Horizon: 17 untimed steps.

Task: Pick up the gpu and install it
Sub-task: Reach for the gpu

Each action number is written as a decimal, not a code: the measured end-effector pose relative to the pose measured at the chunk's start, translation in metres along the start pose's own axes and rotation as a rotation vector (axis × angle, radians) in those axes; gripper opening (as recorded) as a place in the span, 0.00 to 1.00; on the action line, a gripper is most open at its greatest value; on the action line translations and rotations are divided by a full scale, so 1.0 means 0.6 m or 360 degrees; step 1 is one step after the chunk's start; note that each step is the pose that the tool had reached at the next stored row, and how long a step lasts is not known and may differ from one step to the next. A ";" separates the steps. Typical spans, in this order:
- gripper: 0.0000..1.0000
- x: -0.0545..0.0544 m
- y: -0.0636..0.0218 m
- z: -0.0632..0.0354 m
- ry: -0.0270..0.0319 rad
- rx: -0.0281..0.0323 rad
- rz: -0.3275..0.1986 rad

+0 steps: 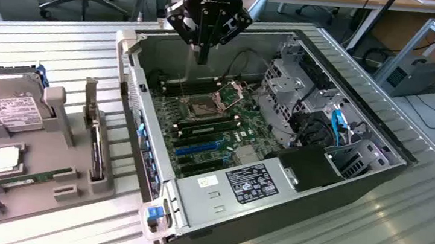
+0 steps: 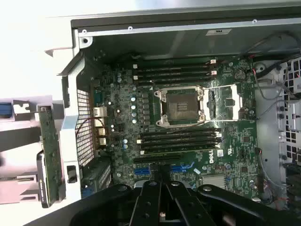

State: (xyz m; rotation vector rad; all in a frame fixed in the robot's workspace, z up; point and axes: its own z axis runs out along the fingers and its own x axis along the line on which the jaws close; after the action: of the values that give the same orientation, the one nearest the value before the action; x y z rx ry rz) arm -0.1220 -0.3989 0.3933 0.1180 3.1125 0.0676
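Observation:
The gpu (image 1: 96,149) stands on edge in a slot of the grey holder (image 1: 32,196), at the exterior view's left of the open computer case (image 1: 309,168). In the wrist view the gpu (image 2: 50,150) appears as a green card seen edge-on just outside the case wall. My gripper (image 1: 202,56) hangs over the far end of the case, above the motherboard (image 1: 209,127), well apart from the gpu. Its fingers (image 2: 149,202) are pressed together with nothing between them. The motherboard (image 2: 188,122) lies below, with an open CPU socket (image 2: 181,107) and blue expansion slots (image 2: 183,168).
The holder also carries a silver hard drive (image 1: 12,109), a CPU chip (image 1: 3,161) and a thin RAM stick (image 1: 25,179). A drive cage and cables (image 1: 315,114) fill the case's side at the exterior view's right. Everything rests on a slatted metal table (image 1: 367,235).

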 end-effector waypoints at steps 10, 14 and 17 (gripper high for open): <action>0.11 0.011 -0.001 0.000 -0.00012 -0.00001 0.0000; 0.11 0.013 -0.001 0.000 -0.00012 -0.00001 0.0000; 0.11 0.015 -0.001 0.000 -0.00012 -0.00002 0.0000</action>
State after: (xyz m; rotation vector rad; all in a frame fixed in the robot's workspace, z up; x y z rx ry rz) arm -0.1311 -0.3989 0.3933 0.1181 3.1117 0.0678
